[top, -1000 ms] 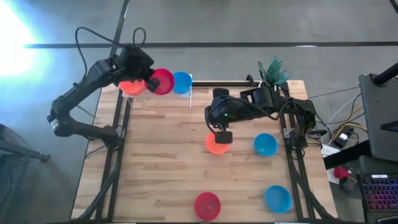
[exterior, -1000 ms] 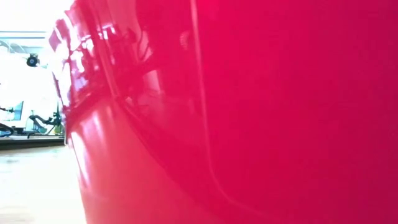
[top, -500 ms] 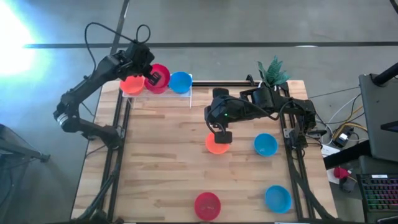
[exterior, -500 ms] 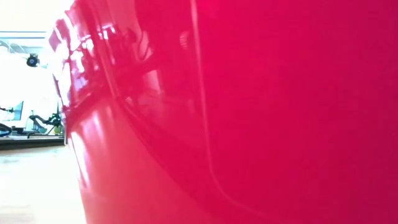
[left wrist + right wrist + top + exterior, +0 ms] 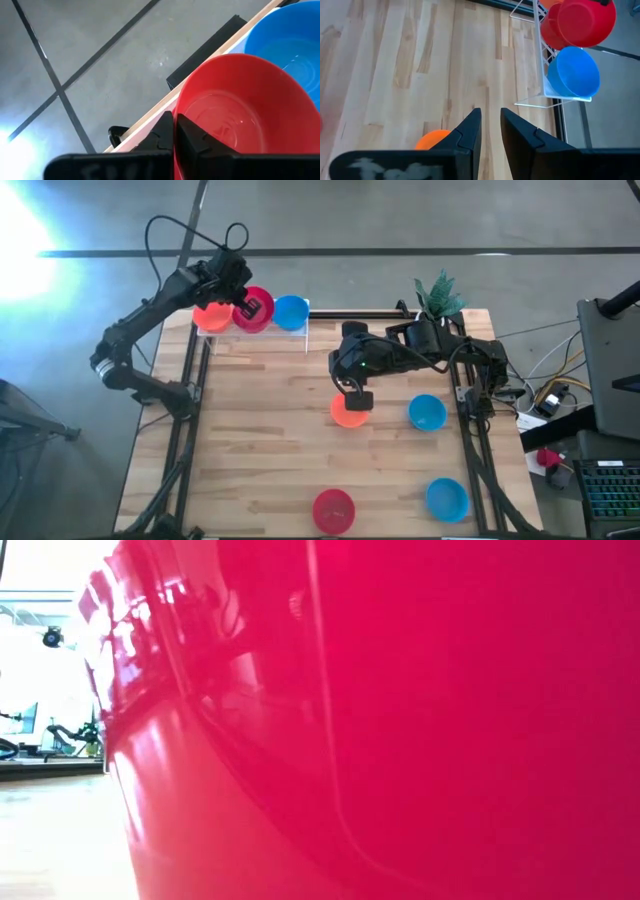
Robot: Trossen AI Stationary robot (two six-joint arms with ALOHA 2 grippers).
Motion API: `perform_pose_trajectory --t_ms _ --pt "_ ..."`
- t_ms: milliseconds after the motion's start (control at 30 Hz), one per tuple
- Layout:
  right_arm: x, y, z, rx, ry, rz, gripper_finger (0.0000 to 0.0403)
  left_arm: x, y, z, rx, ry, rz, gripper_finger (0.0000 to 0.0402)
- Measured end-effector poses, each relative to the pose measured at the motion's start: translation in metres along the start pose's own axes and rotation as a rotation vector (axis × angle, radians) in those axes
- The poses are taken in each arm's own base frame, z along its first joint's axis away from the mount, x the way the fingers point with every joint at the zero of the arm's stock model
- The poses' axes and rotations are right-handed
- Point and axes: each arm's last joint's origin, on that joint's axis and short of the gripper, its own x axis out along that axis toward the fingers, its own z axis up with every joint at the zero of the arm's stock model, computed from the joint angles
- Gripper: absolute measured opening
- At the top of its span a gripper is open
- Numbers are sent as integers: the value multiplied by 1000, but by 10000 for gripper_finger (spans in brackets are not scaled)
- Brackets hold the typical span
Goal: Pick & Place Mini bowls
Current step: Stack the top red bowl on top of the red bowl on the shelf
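**Q:** Seven mini bowls were counted on the table; where did each one lie?

**A:** Three stood at the far left corner, in the white wire rack (image 5: 300, 320): an orange bowl (image 5: 209, 317), a crimson bowl (image 5: 256, 310) and a blue bowl (image 5: 291, 312), side by side; the crimson one sat between the other two. Four lay on the wooden table (image 5: 250, 440): an orange bowl near the middle (image 5: 346, 414), a blue bowl just to its right (image 5: 427, 412), a red bowl at the near edge (image 5: 333, 509) and a blue bowl beside that one (image 5: 447, 499); the low view was filled by the red bowl's wall.

**Q:** How did your two grippers stand?

**A:** My left gripper (image 5: 243, 306) was at the rack, its fingers (image 5: 192, 140) clenched on the rim of the crimson bowl; the blue bowl showed just beyond it in the left wrist view. My right gripper (image 5: 358, 398) hung over the far edge of the orange bowl near the middle; its fingers (image 5: 470, 131) stood a little apart; they did not grip that rim.

**Q:** What else stood on the table?

**A:** One green plant (image 5: 437, 293), at the far right corner.
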Motion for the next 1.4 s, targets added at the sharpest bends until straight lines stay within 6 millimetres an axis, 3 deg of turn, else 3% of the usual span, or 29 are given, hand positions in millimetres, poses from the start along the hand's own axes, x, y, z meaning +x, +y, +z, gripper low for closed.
perform_pose_trajectory --t_ms 933,1400 --pt "0 0 1 1 -6 -1 68 0 0 0 -8 0 3 12" --pt "0 0 1 52 -8 0 68 -1 0 0 -4 1 3 56"
